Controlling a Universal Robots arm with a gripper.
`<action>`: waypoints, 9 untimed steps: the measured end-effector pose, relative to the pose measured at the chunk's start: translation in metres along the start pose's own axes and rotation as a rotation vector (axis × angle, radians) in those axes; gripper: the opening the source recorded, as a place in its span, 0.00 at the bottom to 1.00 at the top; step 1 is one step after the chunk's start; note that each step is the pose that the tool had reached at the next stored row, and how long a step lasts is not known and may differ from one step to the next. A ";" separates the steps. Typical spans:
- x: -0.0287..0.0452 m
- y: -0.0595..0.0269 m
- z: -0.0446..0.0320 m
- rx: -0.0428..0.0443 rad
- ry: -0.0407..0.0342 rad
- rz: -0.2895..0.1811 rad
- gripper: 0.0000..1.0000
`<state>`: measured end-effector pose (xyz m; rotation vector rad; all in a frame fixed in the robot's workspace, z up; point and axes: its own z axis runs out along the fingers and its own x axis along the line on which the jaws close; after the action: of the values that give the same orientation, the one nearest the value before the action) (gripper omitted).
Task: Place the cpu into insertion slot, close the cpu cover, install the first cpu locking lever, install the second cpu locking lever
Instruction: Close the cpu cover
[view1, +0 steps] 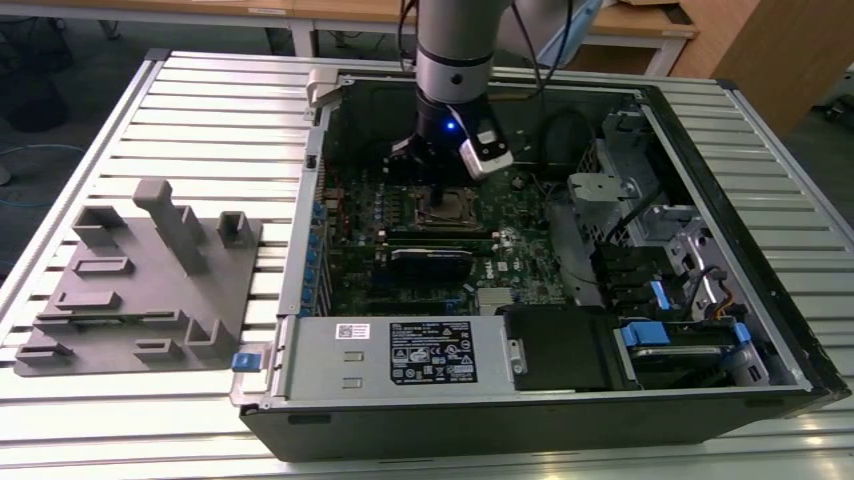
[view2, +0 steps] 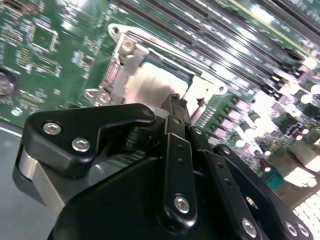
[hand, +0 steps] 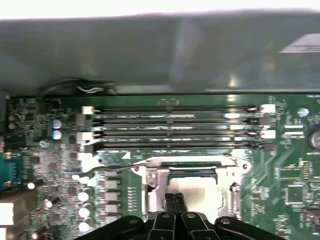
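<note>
In the exterior view my gripper (view1: 445, 193) reaches down into the open computer case, right over the insertion slot (view1: 447, 208) on the green motherboard. Both wrist views show the cpu (hand: 200, 192) (view2: 152, 85) lying in the slot, its silvery top bright. The cpu cover (hand: 150, 175) (view2: 117, 67) lies flat around it as a metal frame. A thin wire locking lever (hand: 120, 162) runs along the slot's side toward the memory slots. My gripper (hand: 175, 201) (view2: 175, 102) is shut, black fingertips together with nothing between them, just above the cpu's edge.
Long memory slots (hand: 175, 127) lie beside the socket. A black card (view1: 430, 262), a power supply (view1: 400, 352) and drive bays with blue tabs (view1: 667, 335) crowd the case. The case walls (view1: 320, 180) rise around the board. A grey fixture block (view1: 140, 280) sits on the slatted table.
</note>
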<state>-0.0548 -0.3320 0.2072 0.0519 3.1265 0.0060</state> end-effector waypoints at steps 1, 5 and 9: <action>-0.0028 0.0001 0.0000 0.0001 0.0005 0.000 0.11; -0.0092 0.0002 -0.0001 0.0002 0.0014 0.000 0.11; -0.0094 0.0003 -0.0077 -0.0001 0.0014 0.000 0.11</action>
<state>-0.0455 -0.3321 0.2150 0.0521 3.1279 0.0062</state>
